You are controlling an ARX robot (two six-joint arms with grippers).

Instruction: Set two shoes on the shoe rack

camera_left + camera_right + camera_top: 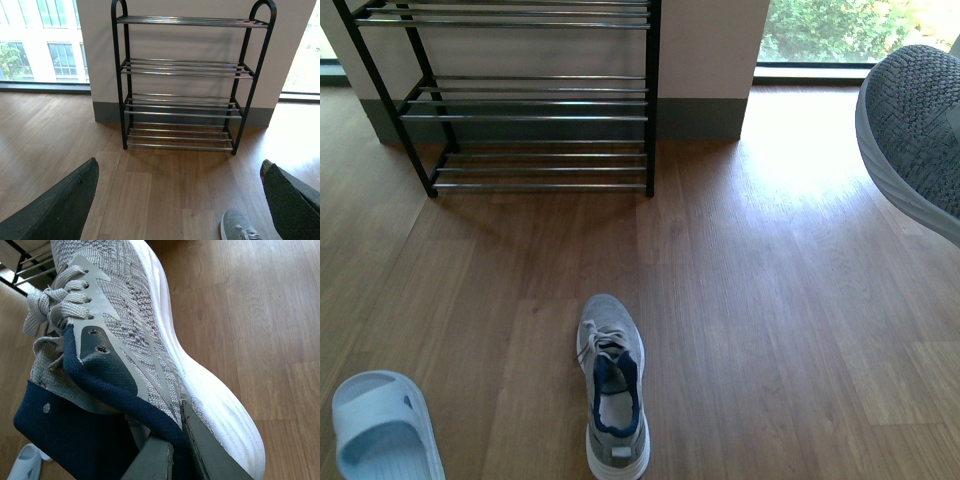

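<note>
Slipper: At the far left of your front view, a pale blue slipper (380, 428) lies on the wooden floor (770, 300), well apart from the rack.

Shoe rack: The shoe rack (520, 100) stands against the wall at the upper left of your front view. Its thin black frame carries chrome bars. Your left wrist view shows four tiers and curved top ends (182, 85).

Left gripper: Your left gripper (178, 170) is released. Its two dark fingers (60, 210) are spread wide apart, and the rack shows between them.

Floor shoe: The floor shoe (612, 385) sits upright on its white sole, to the right of the slipper. Its toe points toward the rack and its heel is at the bottom edge of your front view. It is well apart from the rack. Its grey toe also shows in the left wrist view (237, 227).

Lifted shoe: The lifted shoe (915, 130) hangs tilted off the floor at the right edge of your front view. It is well to the right of the rack.

Right gripper: Your right gripper (179, 440) is clenched on the lifted shoe (140, 340). Its fingers (210, 460) pinch the navy heel collar.
</note>
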